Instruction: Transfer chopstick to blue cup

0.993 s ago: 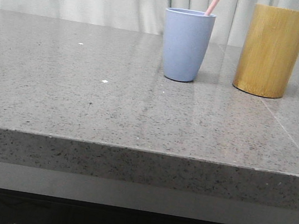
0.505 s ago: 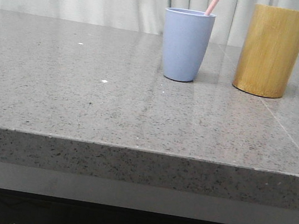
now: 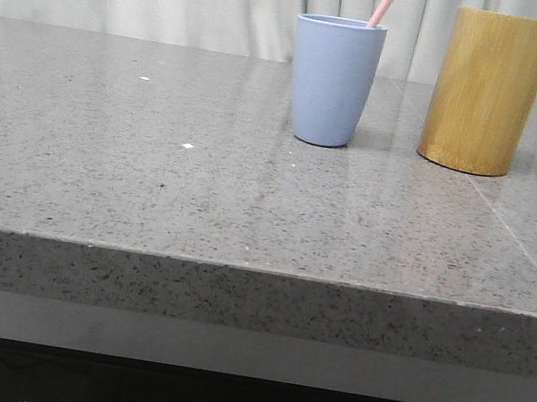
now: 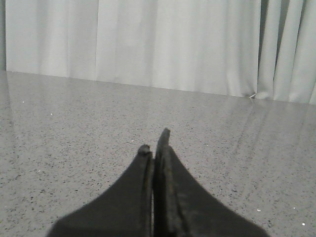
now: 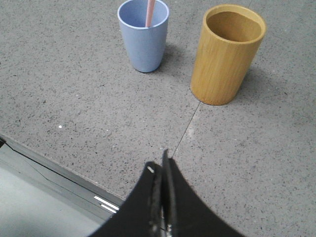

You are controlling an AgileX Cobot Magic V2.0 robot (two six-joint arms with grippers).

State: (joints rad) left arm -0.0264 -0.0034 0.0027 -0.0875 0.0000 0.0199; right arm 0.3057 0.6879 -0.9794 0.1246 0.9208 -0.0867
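Chopstick (image 3: 388, 1) stands inside the blue cup (image 3: 333, 81), leaning toward the right, upper part sticking out above the rim and running out of the front view at the top. In the right wrist view the chopstick (image 5: 149, 13) rests against the inside of the blue cup (image 5: 143, 35). Blue cup sits upright on the grey speckled table (image 3: 151, 173), toward the far edge, right of centre. Bamboo cup (image 3: 487, 92) stands upright just beside it on the right, apart, not touching, taller, hollow inside in the right wrist view (image 5: 227, 54). Left end effector (image 4: 155, 150) fingers pressed together, holding nothing, above bare table. Right end effector (image 5: 159, 168) fingers closed together too, nothing between them, near the table's front edge, well apart from both cups.
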